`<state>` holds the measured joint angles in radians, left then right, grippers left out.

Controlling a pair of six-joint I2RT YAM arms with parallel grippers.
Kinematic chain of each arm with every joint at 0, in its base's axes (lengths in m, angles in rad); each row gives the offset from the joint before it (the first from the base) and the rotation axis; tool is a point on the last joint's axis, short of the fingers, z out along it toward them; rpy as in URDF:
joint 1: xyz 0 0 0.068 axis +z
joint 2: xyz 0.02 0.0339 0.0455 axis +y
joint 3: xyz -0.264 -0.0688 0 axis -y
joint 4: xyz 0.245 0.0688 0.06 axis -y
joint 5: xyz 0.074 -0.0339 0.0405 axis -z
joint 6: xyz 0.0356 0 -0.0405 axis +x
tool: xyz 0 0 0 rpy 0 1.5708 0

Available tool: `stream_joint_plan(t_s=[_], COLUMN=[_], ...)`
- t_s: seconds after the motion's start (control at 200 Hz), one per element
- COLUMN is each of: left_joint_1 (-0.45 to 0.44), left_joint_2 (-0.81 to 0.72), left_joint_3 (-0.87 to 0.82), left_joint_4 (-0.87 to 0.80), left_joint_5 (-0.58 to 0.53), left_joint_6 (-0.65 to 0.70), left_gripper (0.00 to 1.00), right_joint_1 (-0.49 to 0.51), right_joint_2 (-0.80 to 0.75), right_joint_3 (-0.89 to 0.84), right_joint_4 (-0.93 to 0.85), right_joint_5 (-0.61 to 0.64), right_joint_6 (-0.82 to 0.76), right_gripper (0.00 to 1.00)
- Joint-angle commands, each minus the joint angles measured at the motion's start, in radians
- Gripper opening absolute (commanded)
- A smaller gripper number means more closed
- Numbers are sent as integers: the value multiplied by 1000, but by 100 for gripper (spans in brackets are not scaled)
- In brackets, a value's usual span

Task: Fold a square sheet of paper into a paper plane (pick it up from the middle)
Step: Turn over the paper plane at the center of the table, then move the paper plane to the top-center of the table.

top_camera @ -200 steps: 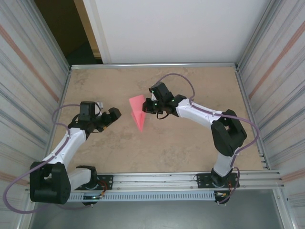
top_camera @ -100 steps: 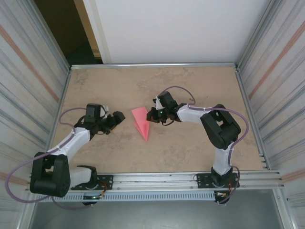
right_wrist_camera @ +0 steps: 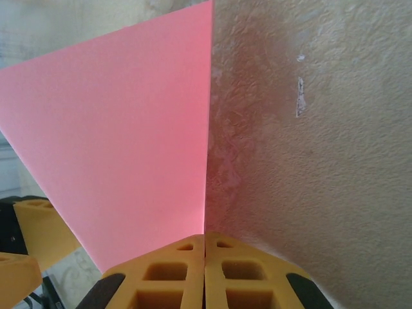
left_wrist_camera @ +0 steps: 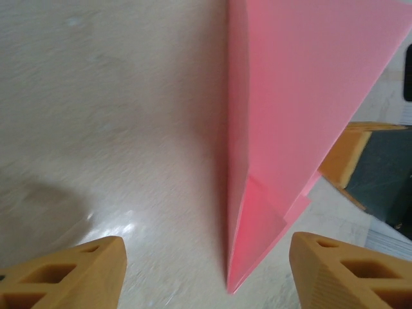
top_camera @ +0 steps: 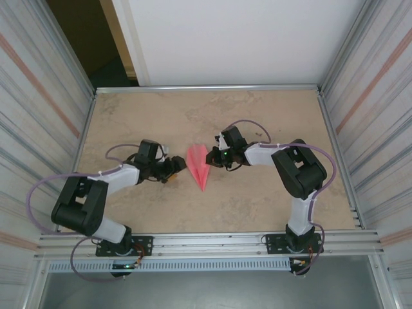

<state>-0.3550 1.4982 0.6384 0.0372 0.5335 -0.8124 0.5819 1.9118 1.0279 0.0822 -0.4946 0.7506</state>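
Right gripper [top_camera: 214, 156] pinches the paper plane [top_camera: 199, 166] at its right edge, 2 fingers pressed together on the fold. Left gripper [top_camera: 175, 168] sits just left of the plane, fingers spread, with the plane's near tip between them. The plane rests mid-table [top_camera: 129, 116], its long axis running far to near and its sharp tip toward the arm bases. Closing across that axis looks like the left gripper's job.

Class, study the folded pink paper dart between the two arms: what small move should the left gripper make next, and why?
Probably close the left gripper on the folded pink paper dart: its open jaws flank the paper's tip, while the shut right gripper pinches its far edge.
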Motion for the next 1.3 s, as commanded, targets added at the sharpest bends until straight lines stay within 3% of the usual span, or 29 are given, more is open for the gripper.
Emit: stream_joint_plan(t_s=[0.0,0.241,0.732,0.822,0.892,1.102,1.293], left_joint_1=[-16,-21,-28,-28,-27,-28,-30], left_joint_2=[43,149,246,239,228,192,185], left_joint_3=[67,156,265,270,271,261,261], left_joint_4=[55,15,-102,-129,-155,-167,-174], left_joint_5=[50,65,84,64,42,16,3], left_joint_6=[16,48,101,108,113,100,98], left_gripper=[61,39,11,7,6,5,5], right_joint_1=[-7,-13,-16,-16,-17,17,100], right_joint_2=[18,24,7,-12,-44,-178,-215], right_joint_3=[-9,-11,12,14,13,15,22], right_joint_4=[8,6,-41,-64,-95,-249,-290], right_joint_5=[-2,-3,10,29,60,284,330], right_joint_6=[-16,-16,-27,-32,-33,-53,-55], right_gripper=[6,6,8,13,24,47,56])
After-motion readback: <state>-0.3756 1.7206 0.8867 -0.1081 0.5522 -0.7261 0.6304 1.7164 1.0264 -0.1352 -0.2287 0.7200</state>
